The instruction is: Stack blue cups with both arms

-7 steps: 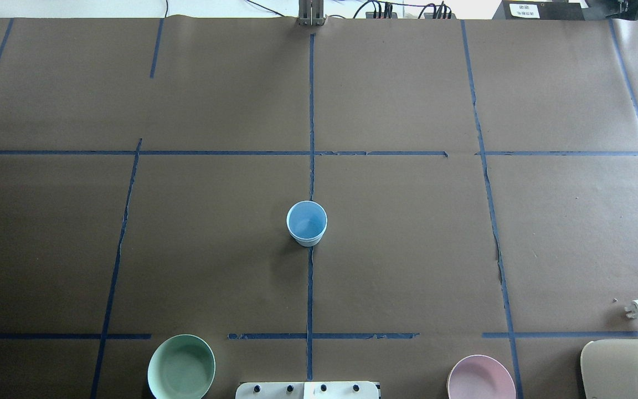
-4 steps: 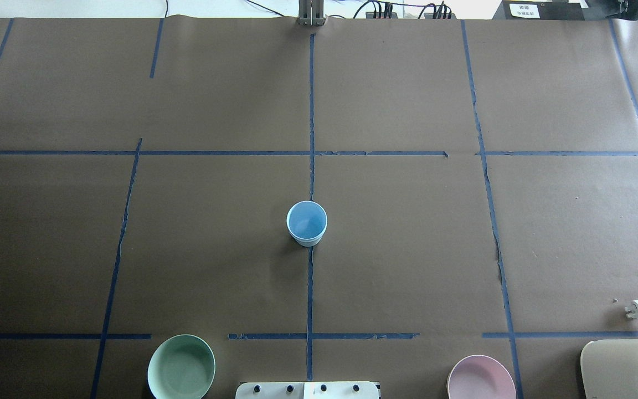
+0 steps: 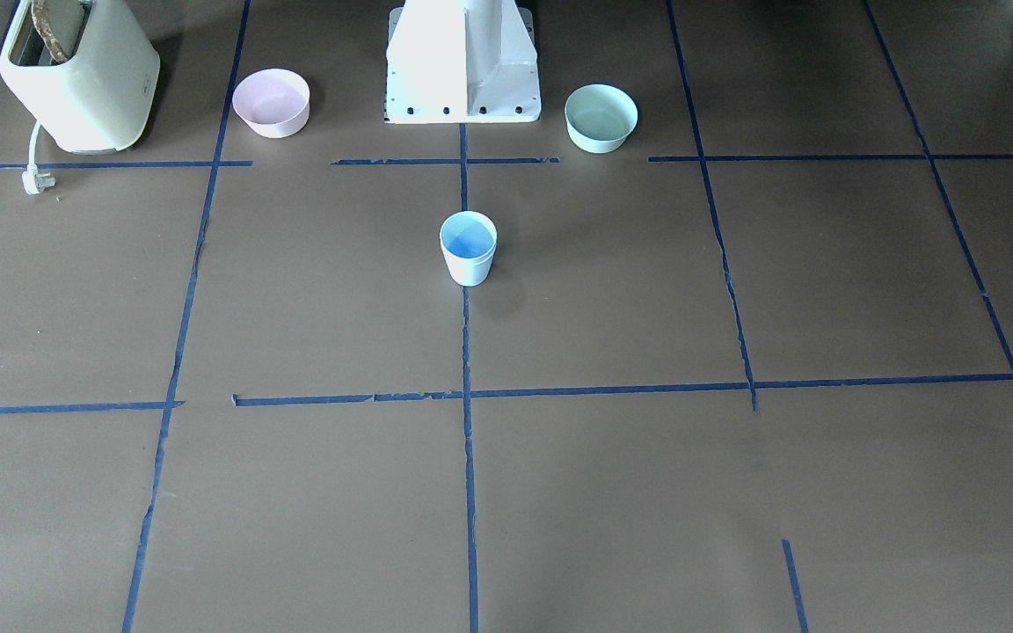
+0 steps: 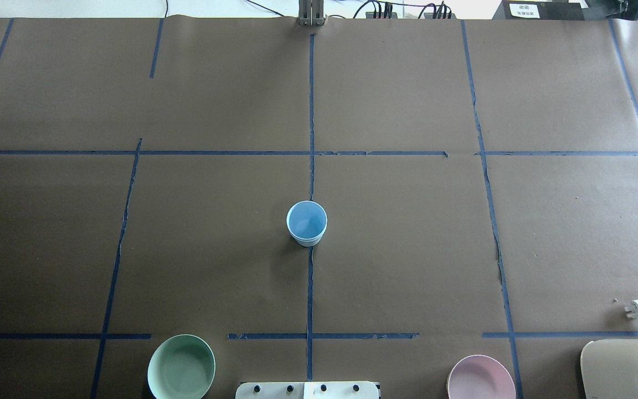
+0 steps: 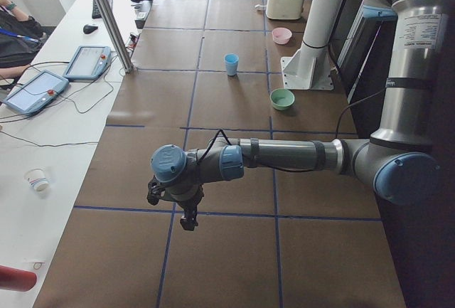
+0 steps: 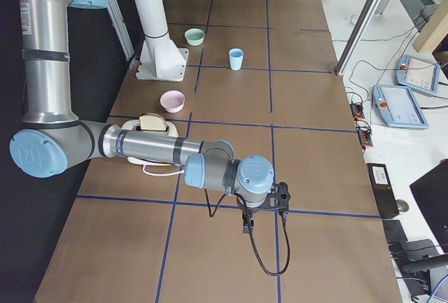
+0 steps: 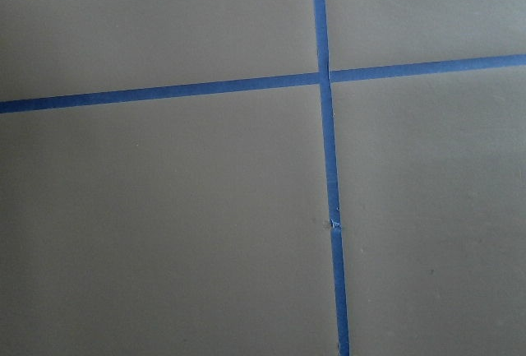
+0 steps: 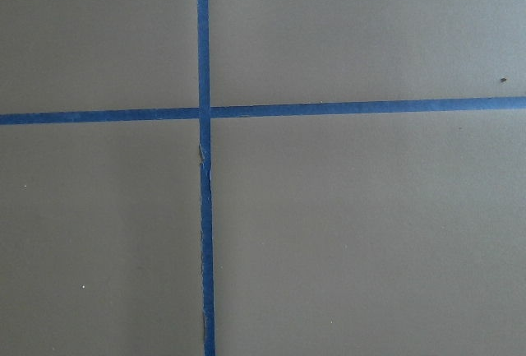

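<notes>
Nothing on the tabletop has moved since a second ago: in the overhead view the blue cup stands where it stood, upright on the centre tape line in the middle of the tabletop. We see only one cup outline and cannot tell whether a second sits inside it. From the cup, the mint-green bowl lies at seven o'clock, the white pedestal base at six, the pink bowl between four and five, and the toaster at four, further out.

The left arm and right arm reach out over opposite ends of the tabletop, well apart from the cup. The left end effector and right end effector point down over tape crossings; neither holds anything, and their jaws are fully open.
</notes>
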You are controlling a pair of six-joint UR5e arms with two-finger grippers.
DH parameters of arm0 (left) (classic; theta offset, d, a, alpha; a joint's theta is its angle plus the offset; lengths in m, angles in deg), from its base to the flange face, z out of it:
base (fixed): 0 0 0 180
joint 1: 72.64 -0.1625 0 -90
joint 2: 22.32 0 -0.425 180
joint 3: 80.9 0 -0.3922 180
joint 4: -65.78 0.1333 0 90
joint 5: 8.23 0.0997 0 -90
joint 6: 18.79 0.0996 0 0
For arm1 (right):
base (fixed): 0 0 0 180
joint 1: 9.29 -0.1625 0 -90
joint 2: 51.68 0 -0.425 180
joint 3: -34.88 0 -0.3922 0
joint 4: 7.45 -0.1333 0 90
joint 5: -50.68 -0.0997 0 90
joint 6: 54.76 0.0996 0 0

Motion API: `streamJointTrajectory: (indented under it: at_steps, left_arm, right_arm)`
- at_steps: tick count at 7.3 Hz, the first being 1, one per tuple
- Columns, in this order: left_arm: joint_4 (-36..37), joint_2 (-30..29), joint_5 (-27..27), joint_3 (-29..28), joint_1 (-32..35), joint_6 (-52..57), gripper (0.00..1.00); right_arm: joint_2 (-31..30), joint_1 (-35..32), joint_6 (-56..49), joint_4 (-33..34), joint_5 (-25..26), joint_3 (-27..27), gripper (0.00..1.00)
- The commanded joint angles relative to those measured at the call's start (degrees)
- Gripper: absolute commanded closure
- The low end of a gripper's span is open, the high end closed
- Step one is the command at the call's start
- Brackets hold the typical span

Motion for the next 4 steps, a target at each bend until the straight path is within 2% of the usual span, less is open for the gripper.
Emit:
streamJointTrajectory:
  at_steps: [1, 4]
  left_arm:
    - [0.0, 0.0, 0.0, 0.1, 0.1, 0.0, 0.0]
    - [0.0, 0.1, 0.0, 0.3, 0.1, 0.0, 0.0]
  right_arm:
    - [0.3, 0.0, 2.0, -0.1, 0.0, -0.3, 0.0]
    - [0.4, 0.2, 2.0, -0.2, -0.2, -0.7, 0.0]
